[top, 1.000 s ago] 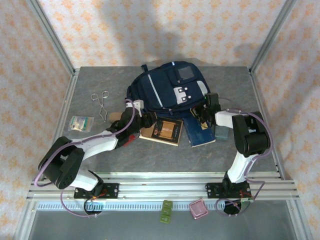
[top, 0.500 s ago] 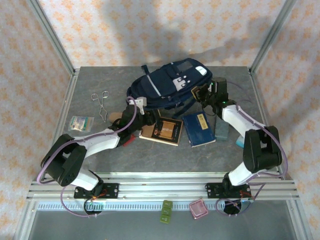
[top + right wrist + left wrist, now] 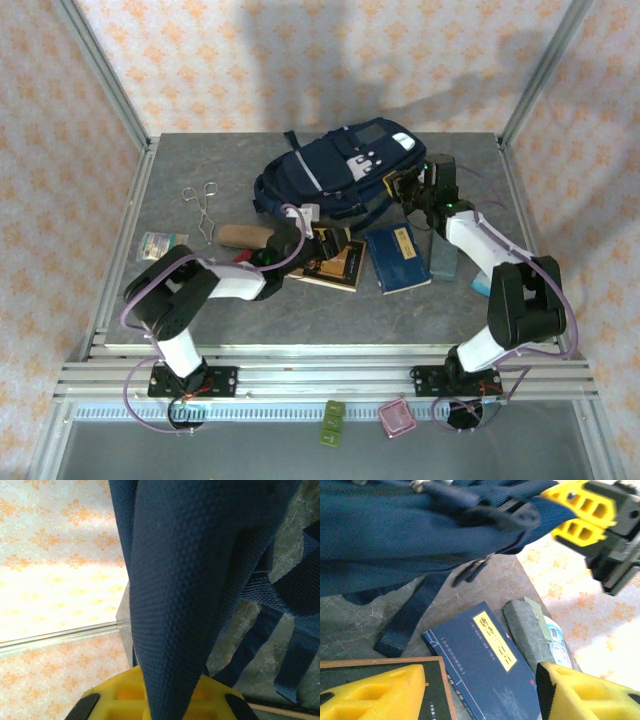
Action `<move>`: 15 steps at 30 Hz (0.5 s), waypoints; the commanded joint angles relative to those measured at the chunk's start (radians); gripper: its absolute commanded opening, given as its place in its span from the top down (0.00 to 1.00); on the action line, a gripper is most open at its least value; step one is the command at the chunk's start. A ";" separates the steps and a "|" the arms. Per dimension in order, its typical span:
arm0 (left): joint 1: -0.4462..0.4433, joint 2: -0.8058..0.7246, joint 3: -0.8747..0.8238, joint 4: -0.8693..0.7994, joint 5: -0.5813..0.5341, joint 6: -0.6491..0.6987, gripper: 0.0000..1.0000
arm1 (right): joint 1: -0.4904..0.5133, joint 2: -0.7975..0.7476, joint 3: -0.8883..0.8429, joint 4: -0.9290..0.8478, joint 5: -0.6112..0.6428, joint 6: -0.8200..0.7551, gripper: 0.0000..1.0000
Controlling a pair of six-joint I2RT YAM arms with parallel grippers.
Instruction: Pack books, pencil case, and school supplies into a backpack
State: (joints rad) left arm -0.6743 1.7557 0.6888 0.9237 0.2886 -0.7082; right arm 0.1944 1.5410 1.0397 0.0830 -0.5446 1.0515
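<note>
Backpack [image 3: 335,170] lies on grey stone-look table [image 3: 330,318], floral-papered walls [image 3: 200,60] around.

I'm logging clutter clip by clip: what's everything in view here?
backpack: one, navy, grey stripes, far middle
tan-brown book: one, in front of backpack
dark blue book: one, right of tan-brown book
pencil case: one, tan-brown, left of the books
red item: one, beside pencil case, partly hidden
grey case: one, dark grey, right of dark blue book
light-blue thing: one, right of grey case
metal tool: one, silver, far left
packet: one, green-white, left edge
green item, pink item: one each, nearest edge
left pincer: one, yellow, open over the books
right pincer: one, yellow, shut on backpack fabric
</note>
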 commanded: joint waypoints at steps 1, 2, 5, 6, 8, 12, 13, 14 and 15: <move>-0.001 0.050 0.028 0.232 0.011 -0.027 0.31 | 0.006 -0.068 0.013 0.089 -0.005 0.021 1.00; -0.001 0.066 0.039 0.240 0.012 -0.024 0.31 | 0.008 -0.071 0.013 0.089 -0.005 0.022 1.00; -0.002 0.115 0.085 0.251 0.032 -0.013 0.30 | 0.011 -0.077 0.015 0.092 -0.012 0.025 1.00; -0.001 0.130 0.095 0.263 0.035 -0.011 0.29 | 0.012 -0.077 0.017 0.092 -0.014 0.024 1.00; -0.002 0.146 0.121 0.283 0.046 -0.006 0.28 | 0.013 -0.080 0.016 0.092 -0.015 0.027 1.00; -0.002 0.204 0.182 0.281 0.058 0.011 0.28 | 0.013 -0.079 0.021 0.090 -0.025 0.025 1.00; -0.002 0.208 0.195 0.269 0.050 0.023 0.28 | 0.015 -0.078 0.023 0.090 -0.030 0.024 1.00; -0.001 0.211 0.209 0.251 0.043 0.033 0.28 | 0.017 -0.079 0.023 0.090 -0.031 0.023 1.00; 0.001 0.215 0.225 0.231 0.045 0.045 0.28 | 0.018 -0.080 0.023 0.092 -0.032 0.024 1.00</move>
State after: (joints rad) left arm -0.6743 1.9594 0.8680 1.1336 0.3191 -0.7048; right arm 0.2047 1.5135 1.0397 0.0834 -0.5507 1.0634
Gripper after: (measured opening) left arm 0.719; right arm 0.048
